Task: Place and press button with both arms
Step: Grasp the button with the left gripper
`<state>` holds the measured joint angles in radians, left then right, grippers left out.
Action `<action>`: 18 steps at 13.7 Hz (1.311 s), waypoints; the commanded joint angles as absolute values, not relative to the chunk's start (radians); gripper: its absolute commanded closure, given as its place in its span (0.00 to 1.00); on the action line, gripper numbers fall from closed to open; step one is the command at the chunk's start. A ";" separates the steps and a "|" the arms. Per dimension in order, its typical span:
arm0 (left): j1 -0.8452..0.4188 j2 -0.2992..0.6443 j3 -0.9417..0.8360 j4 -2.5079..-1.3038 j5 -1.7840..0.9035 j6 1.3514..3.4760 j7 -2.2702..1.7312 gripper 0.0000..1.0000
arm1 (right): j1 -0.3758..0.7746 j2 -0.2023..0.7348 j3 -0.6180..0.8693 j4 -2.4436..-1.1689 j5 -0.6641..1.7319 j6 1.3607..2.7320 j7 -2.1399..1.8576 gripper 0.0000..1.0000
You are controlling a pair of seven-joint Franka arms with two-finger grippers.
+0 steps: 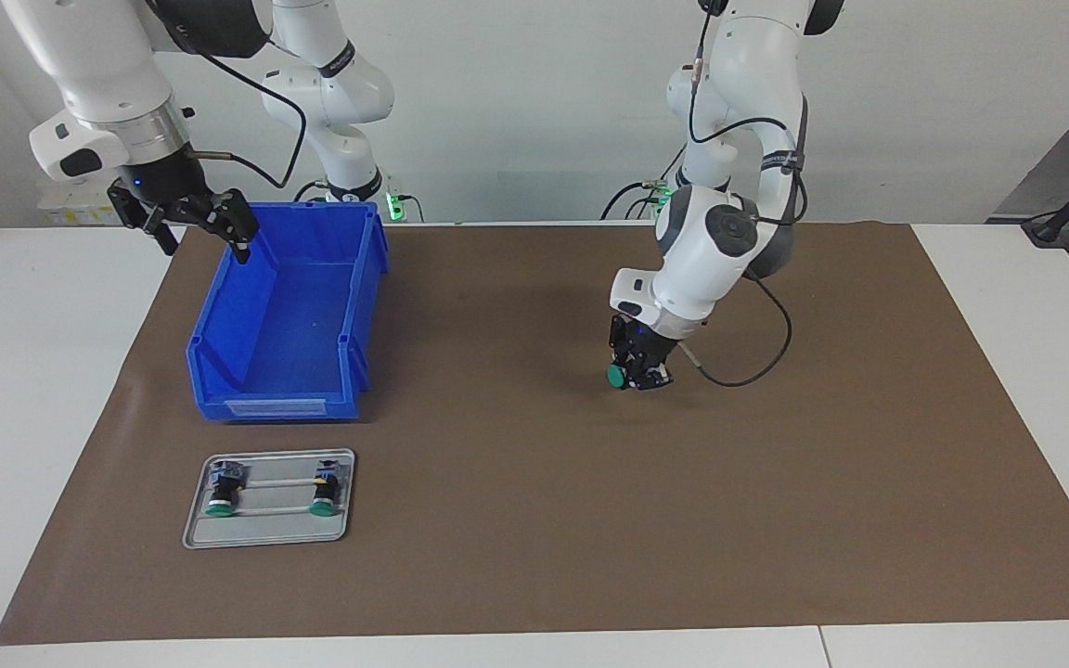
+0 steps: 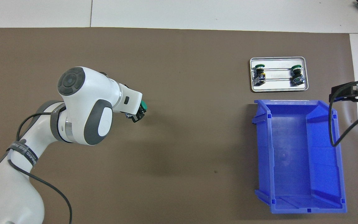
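My left gripper (image 1: 638, 376) is clamped narrowly on the button (image 1: 617, 375), a stubby black body with a round, glossy green cap that sticks out sideways from my fingertips. It hangs low over the bare middle of the brown mat (image 1: 534, 520), a flat, matte sheet covering most of the white table (image 1: 43, 390); whether the button touches the mat I cannot tell. From overhead my own white, rounded wrist hides most of this gripper, leaving only the green cap and a bit of black showing. My right gripper (image 1: 191, 223) waits with its black fingers spread wide and holding nothing, raised over the edge of the mat at the right arm's end, by the corner of a blue bin (image 1: 289, 315). The bin is smooth moulded plastic, rectangular, open-topped, with nothing inside. Near the mat's edge farthest from me lies a shallow grey metal tray (image 1: 270, 533) with rounded corners, holding two more green-capped buttons (image 1: 222, 487) lying on their sides; their small coloured parts are hard to make out.
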<state>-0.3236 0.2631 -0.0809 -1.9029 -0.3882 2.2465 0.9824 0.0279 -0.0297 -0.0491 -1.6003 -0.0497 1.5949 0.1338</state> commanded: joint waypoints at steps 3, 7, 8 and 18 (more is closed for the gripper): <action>-0.189 0.244 -0.087 -1.902 -0.592 2.152 1.221 0.86 | 0.017 -0.048 -0.048 -1.623 -0.044 1.608 0.114 0.00; -0.135 0.230 -0.087 -1.933 -0.682 2.143 1.337 0.94 | 0.017 -0.048 -0.048 -1.623 -0.044 1.608 0.115 0.00; -0.118 0.219 -0.087 -1.959 -0.710 2.143 1.388 0.94 | 0.017 -0.048 -0.046 -1.623 -0.044 1.608 0.115 0.00; -0.049 0.095 -0.084 -2.232 -1.125 2.143 1.796 1.00 | 0.017 -0.048 -0.048 -1.624 -0.044 1.606 0.117 0.00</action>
